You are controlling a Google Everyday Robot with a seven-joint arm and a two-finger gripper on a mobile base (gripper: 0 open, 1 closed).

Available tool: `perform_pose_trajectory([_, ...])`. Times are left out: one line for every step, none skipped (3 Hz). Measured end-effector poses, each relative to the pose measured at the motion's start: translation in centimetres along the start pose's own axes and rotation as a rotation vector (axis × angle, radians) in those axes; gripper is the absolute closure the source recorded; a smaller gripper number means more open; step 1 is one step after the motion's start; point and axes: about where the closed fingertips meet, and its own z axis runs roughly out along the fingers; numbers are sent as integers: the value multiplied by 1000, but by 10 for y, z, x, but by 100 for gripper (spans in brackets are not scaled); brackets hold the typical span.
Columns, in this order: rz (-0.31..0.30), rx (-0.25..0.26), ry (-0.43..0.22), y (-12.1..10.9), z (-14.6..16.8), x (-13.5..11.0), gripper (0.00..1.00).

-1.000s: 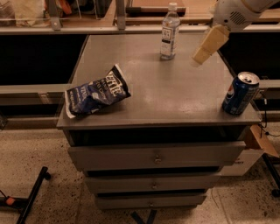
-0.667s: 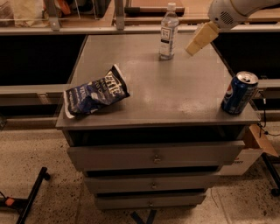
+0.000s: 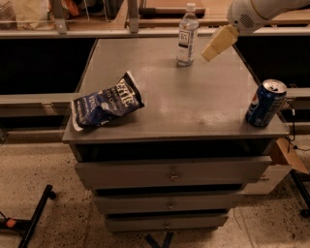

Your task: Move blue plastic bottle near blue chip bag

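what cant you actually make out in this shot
Camera view, the only one:
hand, just right of the blue plastic bottle: its arm is cut off by the top edge.
bottle label: print too small to read.
blue chip bag: wrinkles hide part of the lettering.
drawers: contents hidden behind their fronts.

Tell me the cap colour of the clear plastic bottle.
White cap, in the camera view; the cream gripper hovers beside the clear plastic bottle.

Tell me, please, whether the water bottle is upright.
Upright: the bottle stands on its base, cap up; the pincer hovers beside it.
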Motion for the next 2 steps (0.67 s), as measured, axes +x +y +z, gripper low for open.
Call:
perform_pose_trajectory([52, 12, -57, -15, 27, -7, 0])
perform_pose_trajectory([123, 53, -90, -35, 58, -11, 0])
